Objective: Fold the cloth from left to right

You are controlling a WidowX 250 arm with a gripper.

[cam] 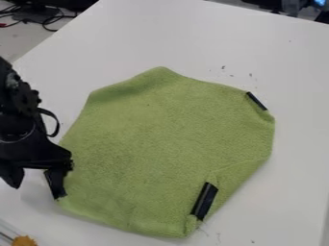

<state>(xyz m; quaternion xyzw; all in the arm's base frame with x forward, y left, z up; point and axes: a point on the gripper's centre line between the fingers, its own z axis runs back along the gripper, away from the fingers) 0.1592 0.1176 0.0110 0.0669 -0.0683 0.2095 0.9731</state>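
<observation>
green cloth [160, 144] lying mostly flat on the tabletop [296, 81], about as long as broad, with no clear long axis. at the cloth's left edge, toward its lower corner: the end effector [36, 173], fingers apart, nothing clearly clamped between them. nearer finger right at the edge; contact impossible to tell. nearly the whole cloth off to the end effector's right, so probably well placed for picking up that left edge and carrying it across toward the right side. likely needed first: a good bite on the border, perhaps by the dark strip [56, 186] just under the nearer finger. some risk of pinching only a sliver, or of dragging the cloth instead of folding it.

soft, fuzzy, towel-like weave; outline rounded and many-sided, with blunt corners. along the cloth's lower right, a slanting crease, perhaps a turned-over flap, and a long black strip [204, 201], smooth and slightly shiny. at the cloth's upper right edge, a short black strip [257, 101]. past the cloth's lower left corner, a bumpy orange knob [24, 240].
</observation>
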